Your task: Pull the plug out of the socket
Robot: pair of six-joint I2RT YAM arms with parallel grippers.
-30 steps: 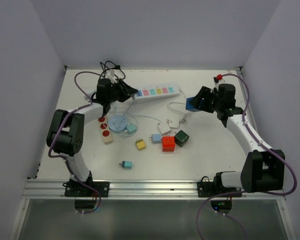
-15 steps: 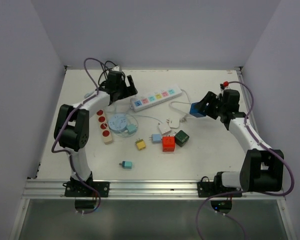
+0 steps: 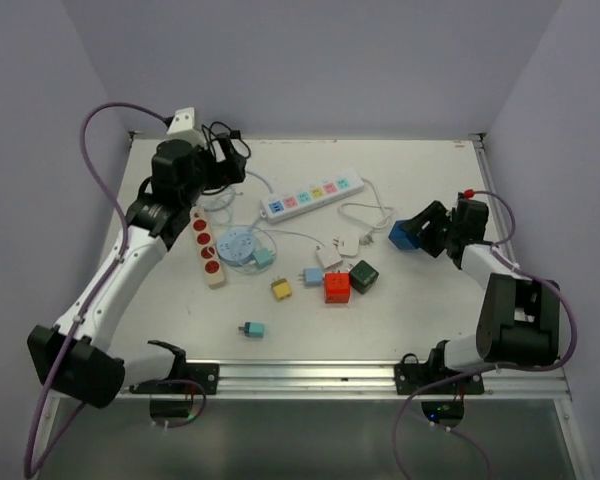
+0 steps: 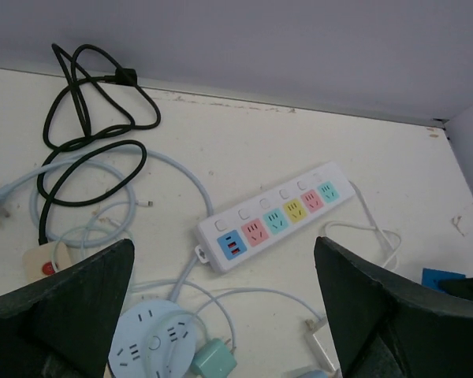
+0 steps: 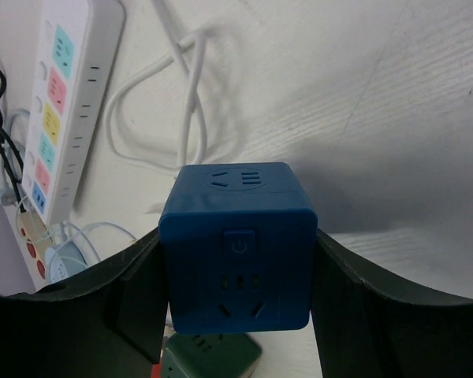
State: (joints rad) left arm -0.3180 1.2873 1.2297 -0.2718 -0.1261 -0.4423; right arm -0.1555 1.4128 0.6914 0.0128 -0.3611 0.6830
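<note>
The right gripper [image 3: 416,234] pinches the blue cube socket [image 5: 236,236] above the bench's right side, seemingly keeping it clear of the white plug [image 3: 364,240], while the left gripper [image 4: 225,315] hangs spread, empty.

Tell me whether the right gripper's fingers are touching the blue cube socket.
Touching. The right wrist view shows the blue cube socket wedged between both fingers of the right gripper, its sides flush against them with no gap.
</note>
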